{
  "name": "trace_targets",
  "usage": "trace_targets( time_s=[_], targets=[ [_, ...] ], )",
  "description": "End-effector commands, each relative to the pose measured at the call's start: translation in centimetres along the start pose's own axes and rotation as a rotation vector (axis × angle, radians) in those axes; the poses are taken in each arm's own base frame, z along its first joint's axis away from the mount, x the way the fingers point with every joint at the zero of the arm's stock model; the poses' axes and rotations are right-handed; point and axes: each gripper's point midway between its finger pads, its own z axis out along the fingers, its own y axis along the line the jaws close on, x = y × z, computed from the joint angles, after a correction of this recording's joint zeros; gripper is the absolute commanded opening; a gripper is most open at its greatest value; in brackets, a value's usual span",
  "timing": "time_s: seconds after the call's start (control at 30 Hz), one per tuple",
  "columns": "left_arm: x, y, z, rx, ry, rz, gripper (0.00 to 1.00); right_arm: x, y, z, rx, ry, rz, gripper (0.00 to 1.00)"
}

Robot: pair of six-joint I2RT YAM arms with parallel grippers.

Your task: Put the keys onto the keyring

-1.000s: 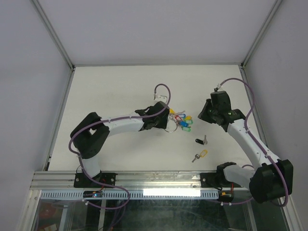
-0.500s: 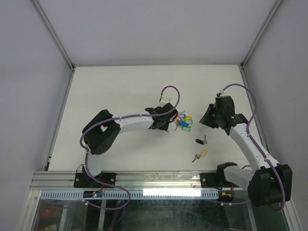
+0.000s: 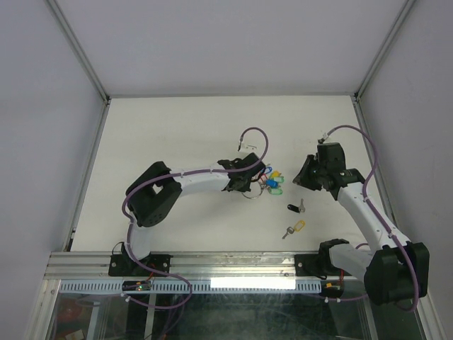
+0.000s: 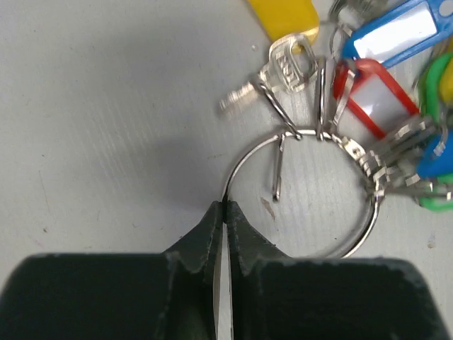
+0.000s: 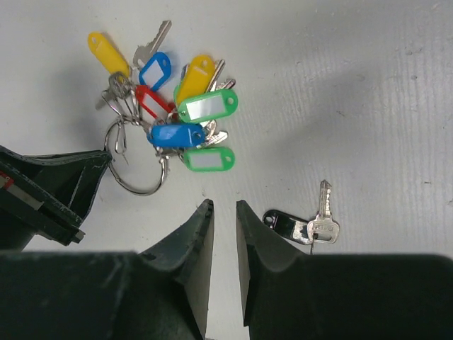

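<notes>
1. The left gripper [image 4: 223,209] is pressed together on the wire of the keyring [image 4: 244,152], pinching its near-left arc; the ring lies flat on the white table [image 3: 163,142], near the middle and slightly right of centre.
2. A bunch of keys [image 5: 187,113] already hangs on the ring, fanned out on the side away from the left gripper; their plastic tags are yellow, blue, red and green; one bare silver key by a yellow tag looks blurred in the left wrist view.
3. The right gripper [image 5: 224,212] hovers just right of the bunch with its fingers only slightly parted; nothing sits between them.
4. A black-tagged key [image 5: 297,227] lies loose on the table, near the right gripper and apart from the ring.
5. A yellow-tagged key [image 3: 292,229] lies loose too, nearer the arm bases than the black one; the two do not touch.
</notes>
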Motion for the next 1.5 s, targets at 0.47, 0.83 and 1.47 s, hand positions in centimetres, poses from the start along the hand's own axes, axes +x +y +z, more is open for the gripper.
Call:
trace_targets(
  time_s=[0.47,0.83,1.47],
  targets=[
    [-3.8,3.0,-4.5,-0.115,-0.111,0.099,0.00,-0.9,1.8,-0.4,-0.103,-0.042,-0.020,0.22],
    [-4.2,3.4,-5.8,-0.084,-0.130,0.084,0.00,0.1,3.2,0.0,-0.166,0.008,-0.105,0.28],
    [-1.5,11.8,-9.4,0.112,-0.225,-0.189,0.27,4.5,11.7,5.0,0.022,0.090,-0.372,0.34]
  ],
)
